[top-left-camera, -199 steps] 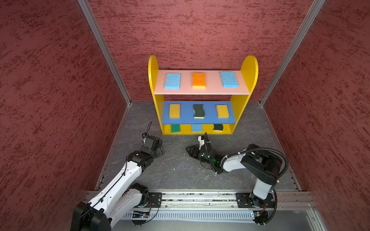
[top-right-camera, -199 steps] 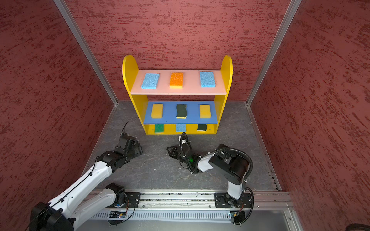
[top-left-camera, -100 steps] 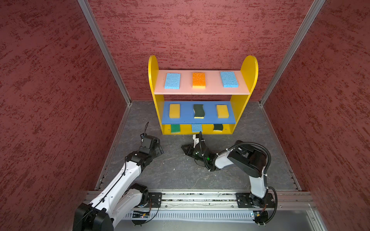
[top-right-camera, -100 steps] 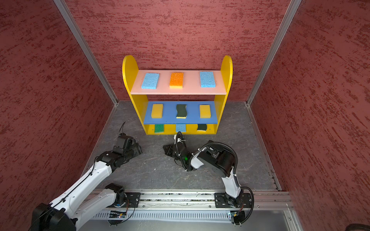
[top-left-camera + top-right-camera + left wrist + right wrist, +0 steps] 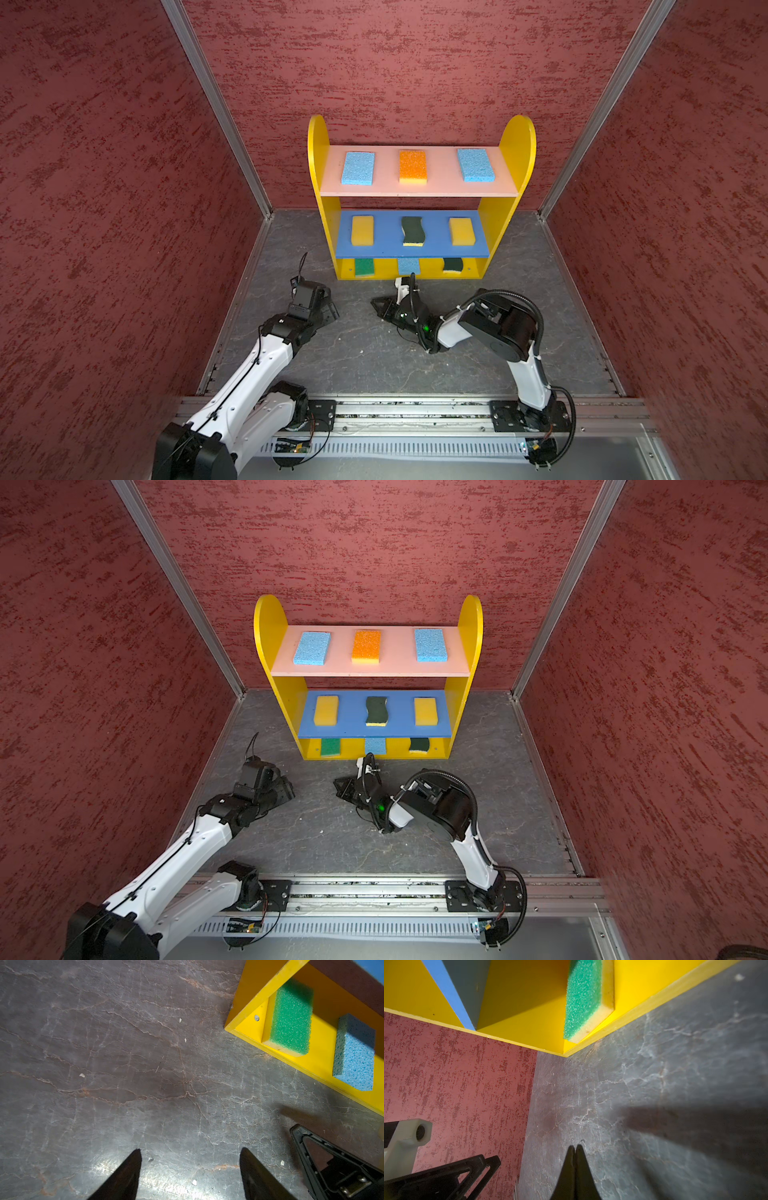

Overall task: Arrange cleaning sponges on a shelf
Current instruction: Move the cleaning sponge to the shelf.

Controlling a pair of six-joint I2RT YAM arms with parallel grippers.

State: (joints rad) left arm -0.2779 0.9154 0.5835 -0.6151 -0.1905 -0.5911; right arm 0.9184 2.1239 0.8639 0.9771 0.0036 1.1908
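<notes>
Holding nothing: left claw (image 5: 190, 1149) parted, right claw (image 5: 575, 1146) closed.

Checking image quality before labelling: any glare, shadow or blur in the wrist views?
Left wrist: glare on the floor beside the open left hand, green sponge sharp. Right wrist: broad soft shadow across the floor, the shut right hand a dark silhouette, green sponge stretched toward the frame edge.

The right gripper (image 5: 574, 1147) fingers (image 5: 568, 1172) have closed together, empty.
</notes>
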